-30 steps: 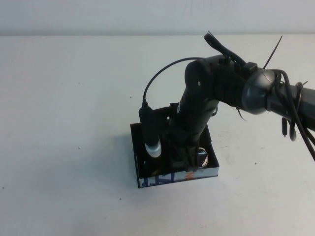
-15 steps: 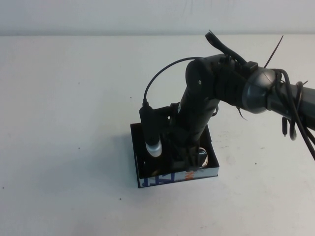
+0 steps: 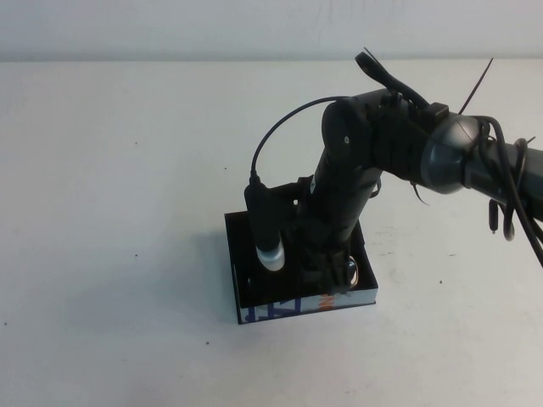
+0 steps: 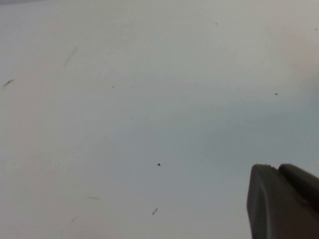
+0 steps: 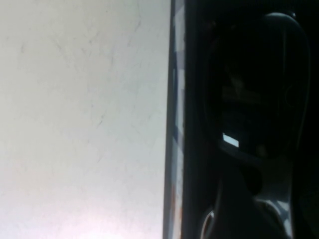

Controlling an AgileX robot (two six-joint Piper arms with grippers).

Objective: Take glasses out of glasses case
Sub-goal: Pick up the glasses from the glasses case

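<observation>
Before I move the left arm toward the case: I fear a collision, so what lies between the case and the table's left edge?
In the high view, nothing: bare white table lies left of the glasses case. The right gripper is down inside it; the left gripper hovers over bare table.

The glasses case is set on the table. The right gripper is lowered inside the case, above the glasses lying in it. The left gripper is held over bare table, out of the high view.
</observation>
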